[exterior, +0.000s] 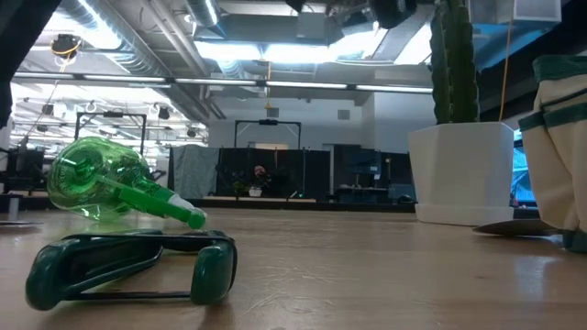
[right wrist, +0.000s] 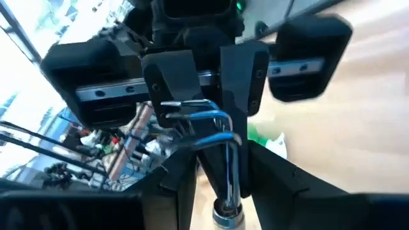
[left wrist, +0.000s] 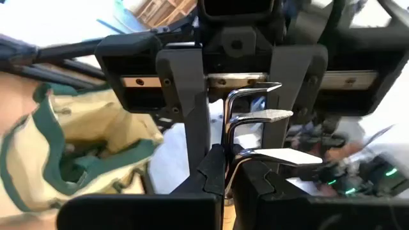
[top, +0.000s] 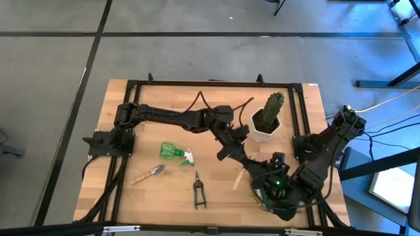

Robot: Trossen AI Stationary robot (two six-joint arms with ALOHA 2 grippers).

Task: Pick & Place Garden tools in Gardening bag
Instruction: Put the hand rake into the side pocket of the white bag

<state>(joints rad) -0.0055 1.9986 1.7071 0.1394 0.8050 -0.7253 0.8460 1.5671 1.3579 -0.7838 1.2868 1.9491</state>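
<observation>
Gardening bag (top: 265, 191) sits at the table's near right corner, mostly covered from above by both arms; olive-khaki cloth with dark green trim shows at the right edge of the low view (exterior: 561, 137) and in the left wrist view (left wrist: 70, 147).

Left gripper (top: 245, 160) reaches across the table to the bag's edge, fingers fully closed; whether it holds anything, I cannot tell. Beside it hangs a hand rake's pale wooden handle (top: 238, 179), tined end hidden under the arm.

Right gripper (top: 274, 195) hangs over the bag, jaws partly closed around a metal shank with a wooden end (right wrist: 225, 211), the same three-tined hand rake.

Remaining tools on the bare wood, left of the bag:
- green spray bottle (top: 176, 153) on its side, nozzle toward the table's middle; also in the low view (exterior: 110, 188).
- trowel (top: 149, 174) with wooden handle, lying just in front of the bottle.
- black pruning shears (top: 197, 191), near the front edge; handles close in the low view (exterior: 128, 266).

Cactus in white pot (top: 268, 118) stands behind the bag, upright.
</observation>
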